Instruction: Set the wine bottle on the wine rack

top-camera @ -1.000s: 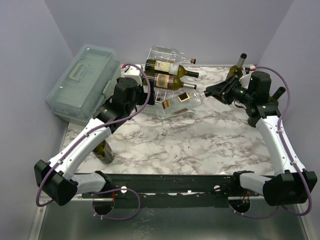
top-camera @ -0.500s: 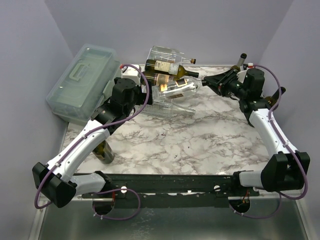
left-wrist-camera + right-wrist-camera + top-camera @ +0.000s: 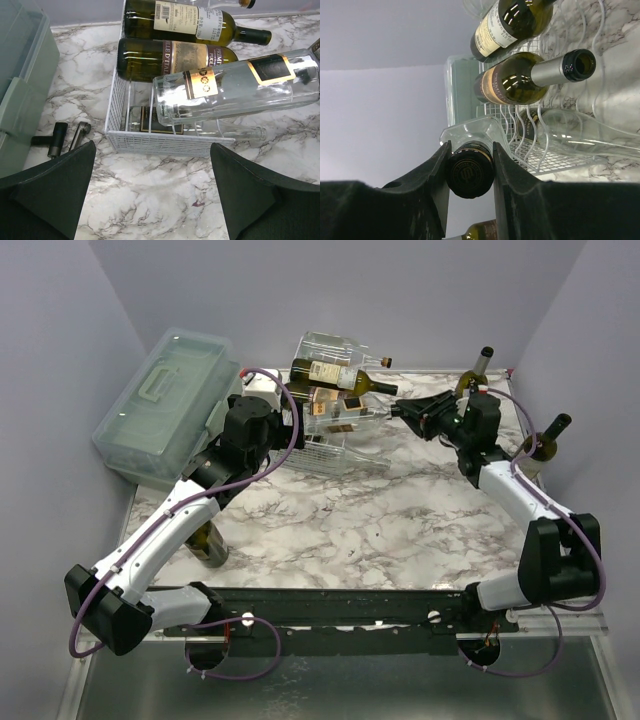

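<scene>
Right arm swung in toward the rack over the last second; clear wine bottle point(image 3: 345, 412) came down a little on the way.

Top view: right gripper point(image 3: 402, 411) is clamped on the bottle's neck end. The bottle lies roughly level across the wine rack point(image 3: 335, 458), overlapping the lower of two dark bottles point(image 3: 335, 373) already racked. Pale-green storage box point(image 3: 165, 400) sits left of the rack.

Left wrist view: left gripper point(image 3: 152, 149) has its jaws spread wide, nothing between them, hovering in front of the rack's white grid edge. The clear bottle runs crosswise, base over the rack, neck off to the right. Can't tell whether it rests on the wires.

Right wrist view: both fingers point(image 3: 432, 175) press on the bottle's dark cap point(image 3: 470, 172), with rack wires and the dark bottles beyond.
</scene>
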Robot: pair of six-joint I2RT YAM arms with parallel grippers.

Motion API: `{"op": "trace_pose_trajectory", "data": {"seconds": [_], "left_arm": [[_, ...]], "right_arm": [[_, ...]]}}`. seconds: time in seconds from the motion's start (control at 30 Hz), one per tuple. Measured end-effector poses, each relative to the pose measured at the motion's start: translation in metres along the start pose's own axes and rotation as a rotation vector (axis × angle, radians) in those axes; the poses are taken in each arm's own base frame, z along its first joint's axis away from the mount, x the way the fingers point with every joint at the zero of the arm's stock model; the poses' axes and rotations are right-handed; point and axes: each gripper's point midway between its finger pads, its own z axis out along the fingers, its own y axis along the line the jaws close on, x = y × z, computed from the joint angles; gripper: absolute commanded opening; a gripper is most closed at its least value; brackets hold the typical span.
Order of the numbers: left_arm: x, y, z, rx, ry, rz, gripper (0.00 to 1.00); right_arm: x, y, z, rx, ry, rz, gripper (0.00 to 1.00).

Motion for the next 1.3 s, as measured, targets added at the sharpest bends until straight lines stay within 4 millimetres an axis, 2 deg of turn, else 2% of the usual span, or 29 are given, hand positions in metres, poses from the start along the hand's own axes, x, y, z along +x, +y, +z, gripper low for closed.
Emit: {"op": "trace_pose_trajectory", "data": {"seconds": [0.37,0.6,0.87,1.2,1.3], "left_arm": [[0.000,0.002,0.000,-0.010,-0.002,0.010,0.99],[0.000,0.003,0.000,-0.012,-0.002,0.011,0.99],[0.000,0.003,0.000,-0.012,-0.002,0.011,0.99],[0.000,0.003,0.000,-0.012,-0.002,0.010,0.99],[0.000,0.003,0.000,-0.012,-0.002,0.010,0.99]], "right_arm": [[0.032,-0.005,0.029,-0.048,-0.014,0.031,0.01],[0.050,-0.019,0.050,-0.046,-0.001,0.068,0.01],[0.056,-0.031,0.053,-0.040,-0.030,0.095,0.01],[0.064,-0.059,0.050,-0.015,-0.059,0.188,0.01],[0.066,-0.063,0.049,-0.014,-0.066,0.212,0.08]]}}
